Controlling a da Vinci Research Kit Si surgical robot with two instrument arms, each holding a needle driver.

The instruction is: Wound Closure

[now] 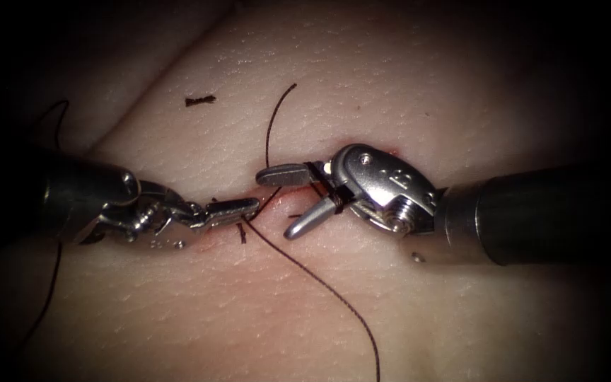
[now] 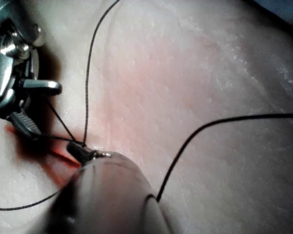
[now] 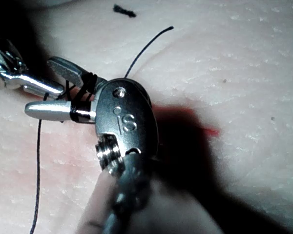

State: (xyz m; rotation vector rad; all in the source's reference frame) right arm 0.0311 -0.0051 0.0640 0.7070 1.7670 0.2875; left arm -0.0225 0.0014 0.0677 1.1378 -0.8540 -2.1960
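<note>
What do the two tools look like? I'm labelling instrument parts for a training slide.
Both arms end in dark, smooth tubular shafts carrying shiny silver metal wrists. The right claw has two slim, rounded, tapering jaws hinged on a rounded silver housing with a small rivet, an engraved "IS" marking and a threaded screw. The left claw has a jointed silver wrist.

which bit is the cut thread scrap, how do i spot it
Start at the right tool, whose open fingers have thread wound around them over the cut. Go up and left across the bare tissue. The scrap is a short, dark, frayed piece lying loose, joined to nothing.
</note>
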